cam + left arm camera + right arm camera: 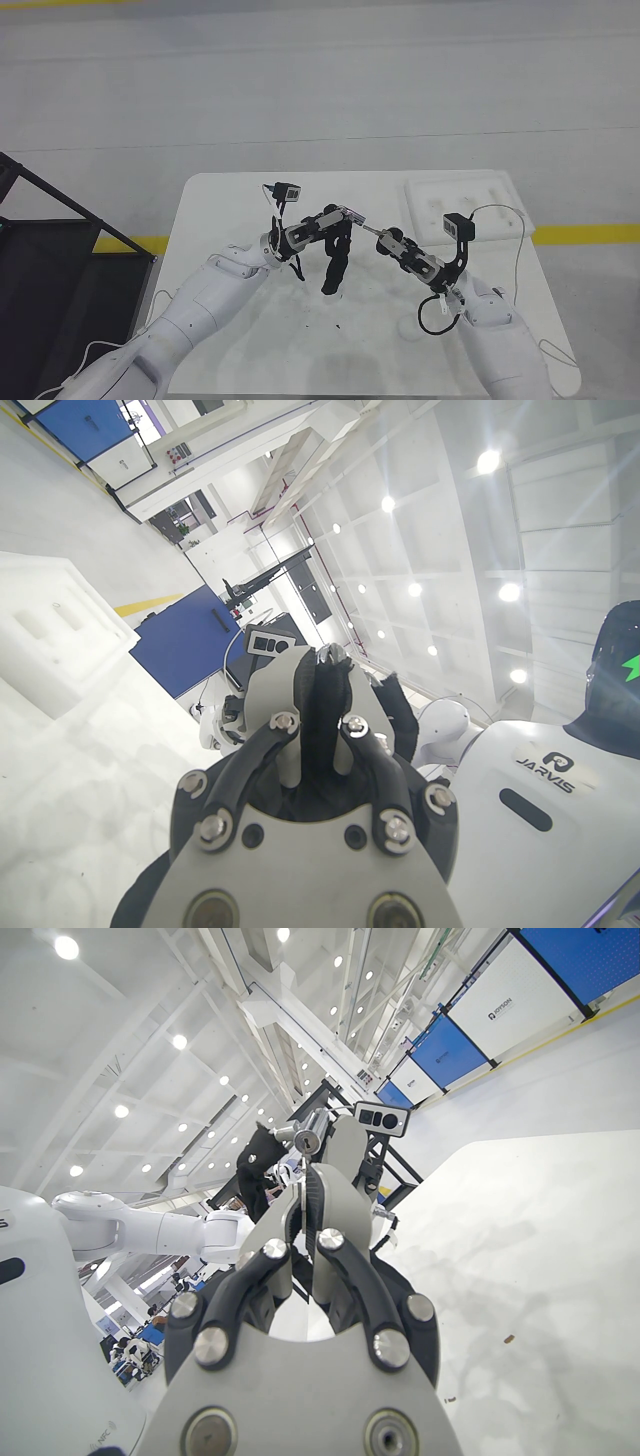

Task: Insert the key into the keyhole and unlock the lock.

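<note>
Key at the keyhole [305, 1143]
Right gripper [305, 1188] pinching the key [302, 1165], left gripper [324, 670] clamping the lock [316, 1120] steady, we push straight in, no tilt.

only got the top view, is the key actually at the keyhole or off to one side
observer: in the right wrist view the key has its tip at the keyhole in the round face of the lock. I cannot tell whether it is in.
operator: grip on the key ok
observer: the right gripper has its fingers shut on the key's flat sides.
operator: and the lock
observer: the left gripper is shut on black cloth around the lock, whose metal end pokes past the fingers.
</note>
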You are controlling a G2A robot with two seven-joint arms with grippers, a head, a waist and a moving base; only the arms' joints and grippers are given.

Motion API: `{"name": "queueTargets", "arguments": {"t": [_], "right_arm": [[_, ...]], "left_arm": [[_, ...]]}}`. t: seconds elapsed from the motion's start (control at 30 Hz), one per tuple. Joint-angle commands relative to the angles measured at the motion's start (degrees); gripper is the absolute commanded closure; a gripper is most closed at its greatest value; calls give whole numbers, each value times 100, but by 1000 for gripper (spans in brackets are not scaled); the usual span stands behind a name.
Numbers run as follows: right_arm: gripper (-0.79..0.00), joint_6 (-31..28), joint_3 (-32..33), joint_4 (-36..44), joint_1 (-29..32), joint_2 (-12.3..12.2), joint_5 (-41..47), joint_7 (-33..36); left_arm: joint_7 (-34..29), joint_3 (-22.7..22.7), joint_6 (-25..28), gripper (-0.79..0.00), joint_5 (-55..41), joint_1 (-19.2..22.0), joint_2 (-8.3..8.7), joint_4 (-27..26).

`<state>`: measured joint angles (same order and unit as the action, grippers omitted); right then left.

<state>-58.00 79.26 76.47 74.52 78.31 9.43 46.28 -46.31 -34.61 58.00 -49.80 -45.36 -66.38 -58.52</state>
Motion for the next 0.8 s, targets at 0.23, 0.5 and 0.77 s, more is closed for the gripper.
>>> {"name": "queueTargets", "arguments": {"t": [0.23,0.5,0.77], "right_arm": [[0,0,0,0,0,0,0,0],[0,0,0,0,0,0,0,0],[0,247,137,288,93,-80,-316,-358]], "left_arm": [[0,0,0,0,0,0,0,0],[0,0,0,0,0,0,0,0],[0,0,0,0,0,0,0,0]]}}
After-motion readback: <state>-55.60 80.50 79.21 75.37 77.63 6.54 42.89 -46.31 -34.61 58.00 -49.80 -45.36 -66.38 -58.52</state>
